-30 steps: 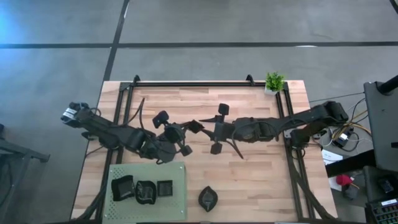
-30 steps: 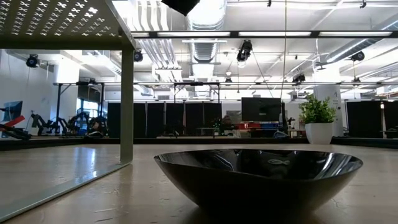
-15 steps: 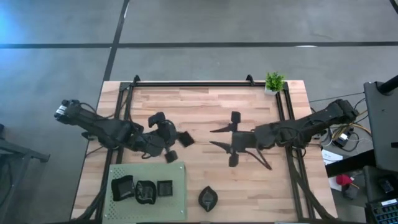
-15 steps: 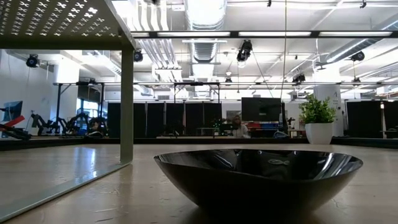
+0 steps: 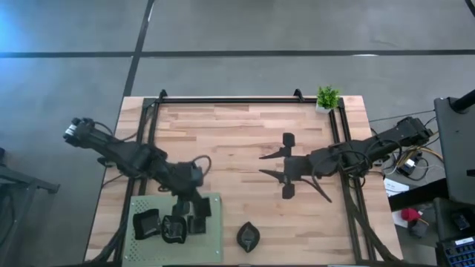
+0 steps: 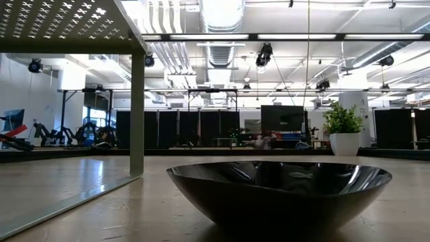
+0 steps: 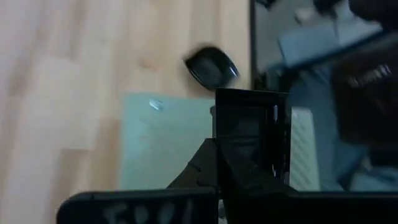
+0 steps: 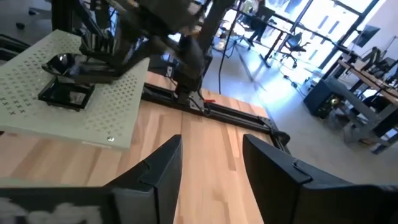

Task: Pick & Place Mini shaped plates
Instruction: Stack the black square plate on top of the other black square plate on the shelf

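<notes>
So three mini plates (image 5: 169, 226) already sit on the green mat (image 5: 213, 241), left gripper (image 5: 194, 209) pinches a square plate (image 7: 249, 134) above it, right gripper (image 5: 287, 165) gapes empty, leaf-shaped plate (image 5: 248, 236) still waiting on the table (image 5: 237, 133).

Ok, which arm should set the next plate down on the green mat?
Left. The left gripper is shut on a square plate directly over the green mat. The right gripper is open, empty, and out mid-table.
</notes>
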